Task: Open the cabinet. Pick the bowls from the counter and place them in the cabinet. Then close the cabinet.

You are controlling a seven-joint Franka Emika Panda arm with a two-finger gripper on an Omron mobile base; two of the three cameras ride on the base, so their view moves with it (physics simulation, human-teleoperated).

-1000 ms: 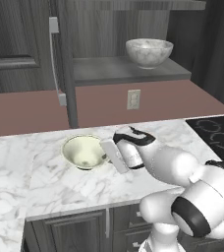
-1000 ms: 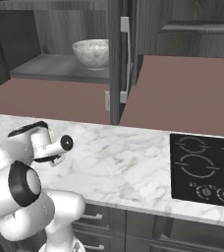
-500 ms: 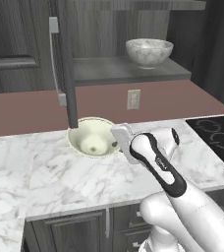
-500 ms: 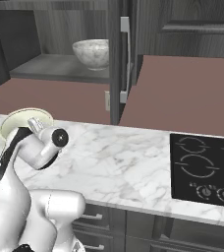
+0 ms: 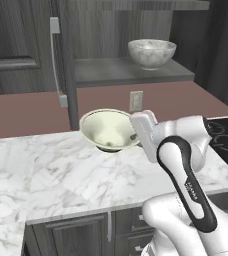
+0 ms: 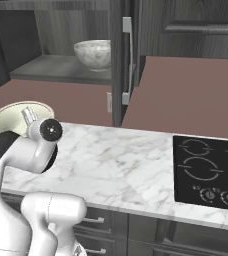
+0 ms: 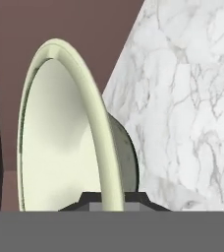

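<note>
Cream bowl (image 5: 108, 130) above marble counter (image 5: 61, 175)

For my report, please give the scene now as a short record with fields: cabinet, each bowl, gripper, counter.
cabinet: cabinet is open, its door handle swung out
marbled bowl: marbled grey-white bowl stands upright on the cabinet shelf
cream bowl: pale cream bowl is lifted above the counter, held by its rim
gripper: gripper is shut on the cream bowl's rim
counter: white marble counter beside a black cooktop

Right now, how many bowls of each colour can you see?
Cream bowl, held at its rim by the gripper above the counter: 1
Marbled grey-white bowl, on the cabinet shelf: 1
Total: 2
</note>
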